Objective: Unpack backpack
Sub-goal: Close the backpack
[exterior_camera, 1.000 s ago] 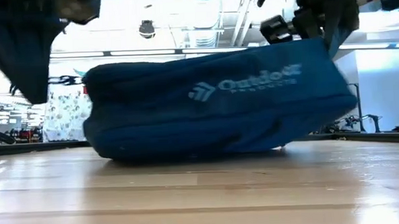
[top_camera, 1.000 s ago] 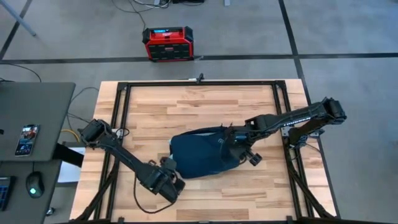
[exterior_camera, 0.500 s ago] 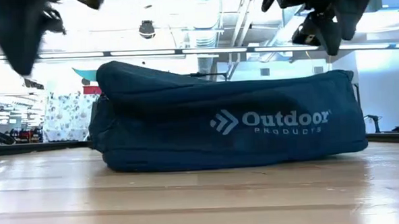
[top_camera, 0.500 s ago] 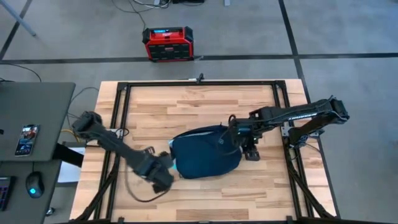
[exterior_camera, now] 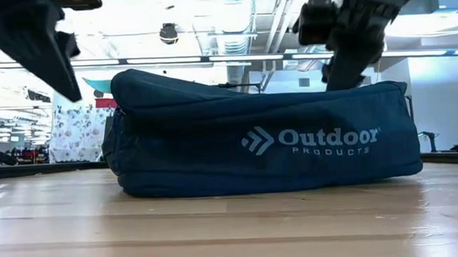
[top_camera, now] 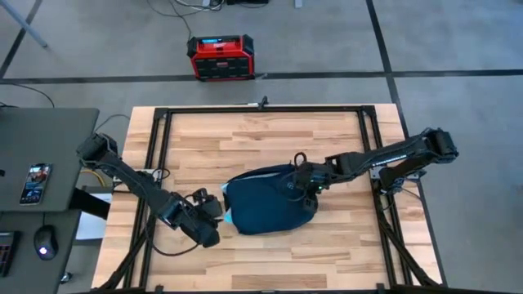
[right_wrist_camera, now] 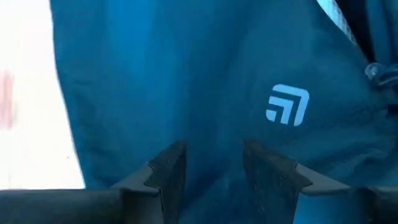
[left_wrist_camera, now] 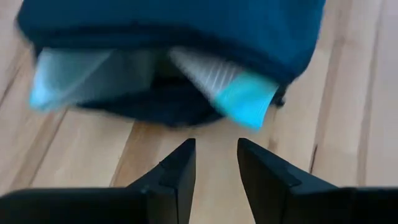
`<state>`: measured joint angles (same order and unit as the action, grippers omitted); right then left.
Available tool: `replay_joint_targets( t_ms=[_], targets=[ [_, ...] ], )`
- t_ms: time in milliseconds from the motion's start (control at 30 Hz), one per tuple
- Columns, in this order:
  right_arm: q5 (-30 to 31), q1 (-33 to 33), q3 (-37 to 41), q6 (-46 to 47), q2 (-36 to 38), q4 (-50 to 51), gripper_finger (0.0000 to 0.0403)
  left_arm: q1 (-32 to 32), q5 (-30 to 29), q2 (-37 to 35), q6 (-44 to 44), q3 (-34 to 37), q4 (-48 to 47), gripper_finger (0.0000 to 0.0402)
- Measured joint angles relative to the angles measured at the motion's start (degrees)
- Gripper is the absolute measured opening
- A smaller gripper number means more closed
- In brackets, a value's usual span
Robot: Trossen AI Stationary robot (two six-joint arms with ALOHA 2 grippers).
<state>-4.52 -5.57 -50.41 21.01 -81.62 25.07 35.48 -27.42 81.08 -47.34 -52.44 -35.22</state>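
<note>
Lying flat at the wooden desk (top_camera: 261, 139) centre, the backpack (top_camera: 270, 204) rests untouched. The left gripper (top_camera: 214, 208) hovers just beside its left end, fingers (left_wrist_camera: 180, 171) spread; the right gripper (top_camera: 309, 181) hangs over its right end, fingers (right_wrist_camera: 168, 168) spread.

1 backpack (top_camera: 270, 204), 2 grippers, 1 red-black box (top_camera: 221, 57), 1 phone (top_camera: 35, 183)

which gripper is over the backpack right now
The right gripper: it hangs above the right end of the backpack, fingers open, facing the fabric. The left gripper sits off the backpack's left end, above the table, also open.
</note>
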Motion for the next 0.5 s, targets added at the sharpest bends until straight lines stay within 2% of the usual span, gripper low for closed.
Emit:
replay_joint_targets(
  t_ms=[133, 300, 500],
  targets=[
    [0.1, 0.2, 0.8, 0.6, -3.2, -2.2, 0.0147, -1.0, -1.5, 0.0, 4.6, 2.1, 7.7, 0.0105],
    [0.1, 0.1, 0.9, 0.6, -6.5, -2.6, 0.0147, -3.0, -2.5, 0.1, 8.3, 2.1, 9.5, 0.0105],
    [0.1, -1.0, 0.9, 0.4, -9.4, -6.6, 0.0147, -6.0, -2.4, 5.2, 14.7, 2.1, 17.7, 0.0105]
  ],
)
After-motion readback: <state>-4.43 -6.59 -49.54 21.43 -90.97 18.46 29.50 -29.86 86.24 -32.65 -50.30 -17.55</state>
